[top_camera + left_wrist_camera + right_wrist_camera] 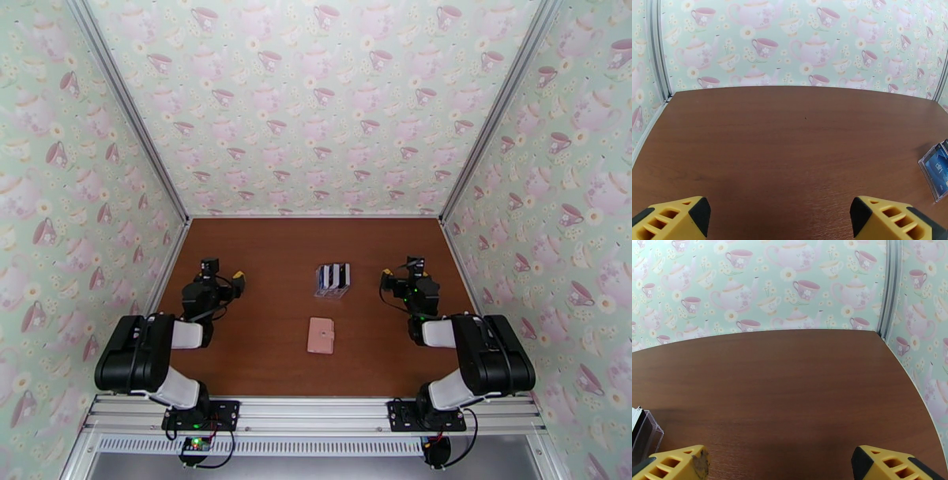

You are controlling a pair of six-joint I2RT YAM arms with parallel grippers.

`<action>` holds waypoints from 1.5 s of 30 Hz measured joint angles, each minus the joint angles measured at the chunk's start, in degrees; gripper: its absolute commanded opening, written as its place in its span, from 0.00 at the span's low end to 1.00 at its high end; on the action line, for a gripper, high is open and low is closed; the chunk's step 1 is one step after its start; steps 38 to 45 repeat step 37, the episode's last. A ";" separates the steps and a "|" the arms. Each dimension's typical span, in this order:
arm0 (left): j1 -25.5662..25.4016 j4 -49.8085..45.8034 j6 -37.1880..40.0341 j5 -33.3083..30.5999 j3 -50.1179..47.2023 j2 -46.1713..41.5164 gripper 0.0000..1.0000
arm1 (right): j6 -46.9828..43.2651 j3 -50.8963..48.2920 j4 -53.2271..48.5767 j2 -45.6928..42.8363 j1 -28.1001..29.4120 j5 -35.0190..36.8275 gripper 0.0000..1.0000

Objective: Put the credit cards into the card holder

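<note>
Enclosed by matte mint wallpaper (316, 103) printed with pink teapots and cups, edged by aluminium corner rails (130, 110), over a smooth reddish-brown wood-grain table (261, 347). At centre, lying flat and closed: the card holder (321, 335), dusty-pink, soft-looking, rectangular with rounded corners. Just beyond it, not touching: a clear plastic slotted rack (332, 290) with the credit cards (333, 274) standing in its slots, thin and stiff, black and white. To either side, well apart from both: left gripper (780, 217) with ribbed yellow, black-tipped fingers (679, 219) spread wide, clasping nothing; right gripper (780, 461) likewise spread wide above bare wood, empty.
</note>
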 measured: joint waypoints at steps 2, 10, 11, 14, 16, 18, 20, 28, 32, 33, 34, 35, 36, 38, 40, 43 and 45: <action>0.00 0.00 0.00 0.00 0.00 0.00 1.00 | 0.00 0.44 -0.28 0.00 0.00 0.00 1.00; 0.00 0.02 0.00 0.00 0.00 0.00 1.00 | 0.00 0.57 -0.42 0.00 0.00 0.02 1.00; 0.00 0.00 0.02 0.00 0.00 0.00 1.00 | 0.00 0.57 -0.46 0.00 0.00 0.02 1.00; 0.00 0.00 0.04 0.02 0.00 0.00 1.00 | 0.00 0.59 -0.72 0.00 0.00 0.02 1.00; 0.00 0.00 0.07 0.02 0.00 0.00 1.00 | 0.00 0.59 -0.76 0.00 0.00 0.04 1.00; 0.00 0.00 0.07 0.02 0.00 0.00 1.00 | 0.00 0.63 -0.76 0.00 0.00 0.04 1.00; 0.00 0.00 0.17 0.02 0.00 0.00 1.00 | 0.00 0.68 -0.76 0.00 0.00 0.02 1.00; 0.00 0.00 0.22 0.02 0.00 0.00 1.00 | 0.00 0.68 -0.76 0.00 0.00 0.04 1.00; -0.52 -0.46 0.66 -0.26 0.15 0.00 1.00 | 0.00 0.68 -0.76 0.00 0.00 0.04 1.00; -0.70 -0.63 0.79 -0.37 0.20 0.00 1.00 | 0.00 0.68 -0.76 0.00 0.00 0.02 1.00; -0.90 -0.74 0.98 -0.42 0.20 0.00 1.00 | 0.00 0.68 -0.76 0.00 0.00 0.04 1.00; -0.92 -0.79 1.09 -0.42 0.20 0.00 1.00 | 0.00 0.68 -0.76 0.00 0.00 0.02 1.00; -0.92 -0.83 1.11 -0.42 0.20 0.00 1.00 | 0.00 0.68 -0.76 0.00 0.00 0.04 1.00; -0.92 -0.83 1.11 -0.42 0.20 0.00 1.00 | 0.00 0.68 -0.76 0.00 0.00 0.04 1.00; -0.92 -0.83 1.11 -0.42 0.20 0.00 1.00 | 0.00 0.68 -0.76 0.00 0.00 0.04 1.00; -0.92 -0.83 1.11 -0.42 0.20 0.00 1.00 | 0.00 0.68 -0.76 0.00 0.00 0.04 1.00; -0.92 -0.83 1.11 -0.42 0.20 0.00 1.00 | 0.00 0.68 -0.76 0.00 0.00 0.04 1.00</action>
